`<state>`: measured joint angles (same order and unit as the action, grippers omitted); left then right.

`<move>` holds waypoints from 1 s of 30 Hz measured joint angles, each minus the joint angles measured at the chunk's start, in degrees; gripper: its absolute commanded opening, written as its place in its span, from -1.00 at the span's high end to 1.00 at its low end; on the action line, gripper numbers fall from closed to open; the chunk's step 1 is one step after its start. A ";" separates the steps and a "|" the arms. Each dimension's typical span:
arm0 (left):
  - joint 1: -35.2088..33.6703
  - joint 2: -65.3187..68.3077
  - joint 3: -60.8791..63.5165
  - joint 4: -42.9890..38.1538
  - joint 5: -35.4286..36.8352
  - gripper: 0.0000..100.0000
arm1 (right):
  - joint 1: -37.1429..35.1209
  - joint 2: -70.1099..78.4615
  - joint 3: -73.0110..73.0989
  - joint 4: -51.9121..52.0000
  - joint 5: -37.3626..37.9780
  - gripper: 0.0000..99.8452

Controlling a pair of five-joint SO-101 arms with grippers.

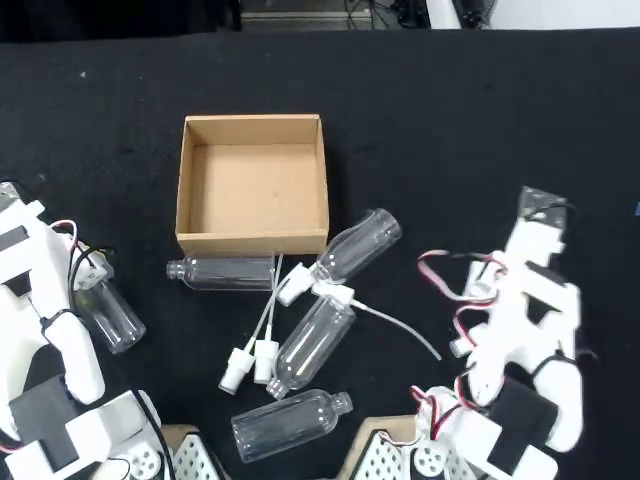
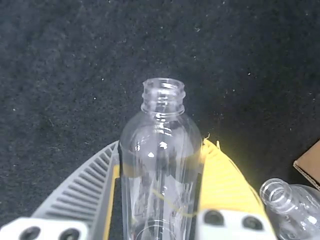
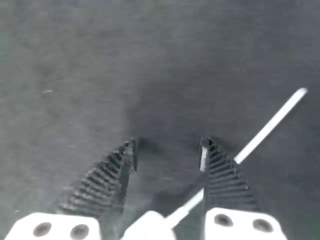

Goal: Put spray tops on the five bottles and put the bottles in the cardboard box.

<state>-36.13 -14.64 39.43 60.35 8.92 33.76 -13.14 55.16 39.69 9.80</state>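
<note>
My left gripper [image 2: 161, 146] is shut on a clear open-necked bottle [image 2: 161, 117], which lies at the mat's left side [image 1: 112, 318]. Three more bare bottles [image 1: 222, 272] [image 1: 355, 245] [image 1: 312, 345] lie in front of the empty cardboard box [image 1: 252, 185], and another [image 1: 290, 423] is nearer the front edge. White spray tops [image 1: 295, 285] [image 1: 335, 293] [image 1: 250, 365] with thin tubes lie among them. My right gripper [image 3: 167, 146] is open low over the mat. A white spray top [image 3: 150, 222] sits between its fingers, its tube [image 3: 272, 120] passing under one finger.
Black cloth covers the table. The right arm [image 1: 520, 310] stands at the right with bare mat around and behind it. A second bottle's neck [image 2: 277, 195] and the box corner [image 2: 310, 162] lie beside the held bottle. Ribbed parts [image 1: 190, 455] show at the front edge.
</note>
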 measured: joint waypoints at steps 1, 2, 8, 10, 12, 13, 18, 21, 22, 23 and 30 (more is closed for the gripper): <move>0.00 0.00 0.00 0.00 0.00 0.94 | 1.85 0.35 -1.58 1.49 0.09 0.63; 0.00 0.00 0.00 0.00 0.00 0.94 | 3.87 0.70 -2.90 3.16 0.09 0.63; 0.00 0.00 0.00 0.00 0.00 0.94 | 13.36 1.05 -7.21 13.54 5.63 0.63; 0.00 0.00 0.00 0.00 0.00 0.94 | 14.51 1.05 -7.47 16.79 9.41 0.63; 0.00 0.00 0.00 0.00 0.00 0.94 | 14.77 1.05 -7.74 19.87 13.71 0.62; 0.00 0.00 0.00 0.00 0.00 0.94 | 14.86 1.05 -8.44 21.19 16.00 0.62; 0.00 0.00 0.00 0.00 0.00 0.94 | 14.95 1.05 -17.41 29.01 24.00 0.62; 0.00 0.00 0.00 0.00 0.00 0.94 | 14.95 1.05 -24.09 36.22 30.95 0.61; 0.00 0.00 0.00 0.00 0.00 0.94 | 14.95 1.05 -25.67 38.95 34.11 0.58; 0.00 0.00 0.00 0.00 0.00 0.94 | 14.95 1.05 -26.90 41.49 37.36 0.55; 0.00 0.00 0.00 0.00 0.00 0.94 | 14.95 1.05 -26.11 50.55 51.52 0.52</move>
<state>-36.13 -14.64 39.43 60.35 8.92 48.70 -12.09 29.05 90.24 61.32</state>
